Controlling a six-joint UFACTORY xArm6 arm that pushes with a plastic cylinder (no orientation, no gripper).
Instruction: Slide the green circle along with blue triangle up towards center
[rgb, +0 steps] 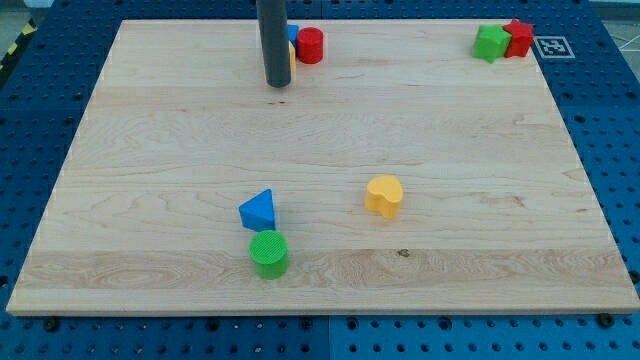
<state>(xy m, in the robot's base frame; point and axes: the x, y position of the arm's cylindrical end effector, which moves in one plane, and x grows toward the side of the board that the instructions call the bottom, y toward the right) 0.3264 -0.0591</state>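
The green circle lies near the view's bottom, left of the middle. The blue triangle sits just above it, touching or nearly touching it. My tip is at the end of the dark rod near the view's top, far above both blocks and slightly to their right.
A yellow heart block lies right of the blue triangle. A red cylinder and a partly hidden blue block with a yellow block stand by the rod. A green block and a red star sit at the top right. The wooden board lies on a blue pegboard.
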